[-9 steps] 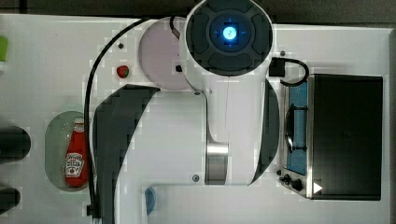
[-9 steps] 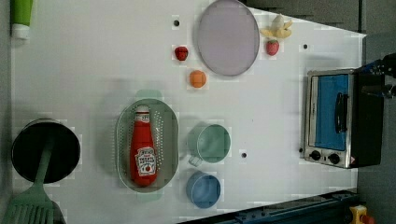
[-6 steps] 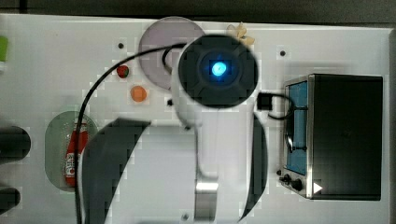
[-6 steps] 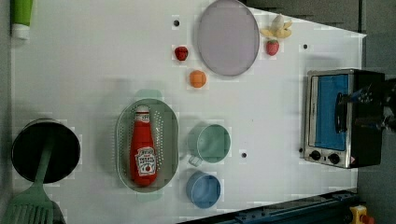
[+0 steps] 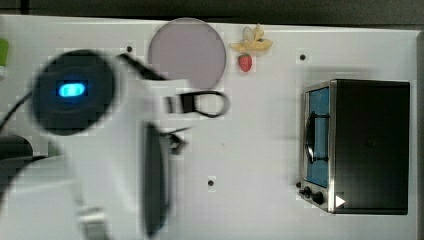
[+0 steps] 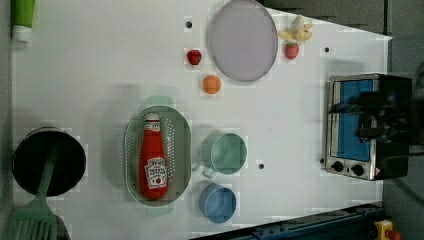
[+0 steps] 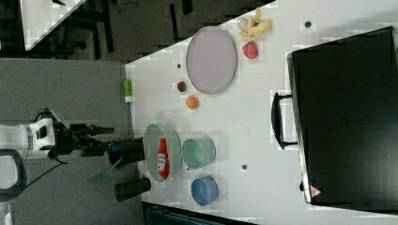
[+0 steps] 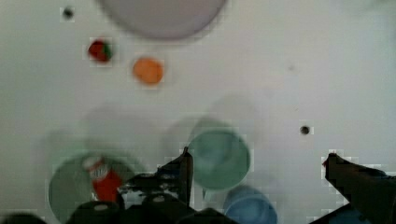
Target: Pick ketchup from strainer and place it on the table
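Since the earlier frame my arm swung toward the top view's left. Gripper (image 8: 257,161) fingers stand apart, I think high above the table (image 6: 100,75). Ketchup (image 6: 153,157) lies in the strainer (image 6: 131,150).

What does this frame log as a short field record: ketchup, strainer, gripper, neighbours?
ketchup: lying in the strainer, cap toward the left view's top, ketchup
strainer: on the table, strainer
table: table
gripper: open, above the table, not touching the ketchup, gripper
neighbours: green cup, blue cup
task step: pick not yet done
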Motion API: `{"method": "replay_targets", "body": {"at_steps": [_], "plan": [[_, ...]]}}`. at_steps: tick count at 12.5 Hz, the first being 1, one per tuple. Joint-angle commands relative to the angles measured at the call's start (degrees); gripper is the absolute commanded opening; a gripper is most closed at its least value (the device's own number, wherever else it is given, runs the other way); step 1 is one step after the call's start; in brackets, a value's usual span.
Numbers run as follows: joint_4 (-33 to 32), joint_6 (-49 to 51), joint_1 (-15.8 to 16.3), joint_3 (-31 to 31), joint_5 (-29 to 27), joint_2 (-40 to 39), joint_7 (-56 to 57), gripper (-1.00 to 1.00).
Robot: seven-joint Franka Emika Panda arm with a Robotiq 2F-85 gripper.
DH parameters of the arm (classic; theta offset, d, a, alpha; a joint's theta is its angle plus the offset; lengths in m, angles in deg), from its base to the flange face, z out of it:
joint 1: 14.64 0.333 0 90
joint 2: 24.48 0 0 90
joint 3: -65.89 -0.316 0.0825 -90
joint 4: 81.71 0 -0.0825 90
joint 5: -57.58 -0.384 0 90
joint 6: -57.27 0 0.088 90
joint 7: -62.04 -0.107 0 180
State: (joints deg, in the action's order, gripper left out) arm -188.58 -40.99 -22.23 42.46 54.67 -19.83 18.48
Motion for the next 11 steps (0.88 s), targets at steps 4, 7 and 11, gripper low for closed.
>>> {"method": "replay_targets", "body": {"at_steps": [4, 7, 11], "plan": [[-1.94, -4.94, 2.67, -15.34, -0.38, -4.77, -1.82, 1.00], [-6.64, -12.34, 2.88, -21.52, -0.26, -7.98, -1.90, 1.00], [-16.81, -31.47, 3.22, -24.05, 0.18, -11.70, -2.52, 1.00]]}}
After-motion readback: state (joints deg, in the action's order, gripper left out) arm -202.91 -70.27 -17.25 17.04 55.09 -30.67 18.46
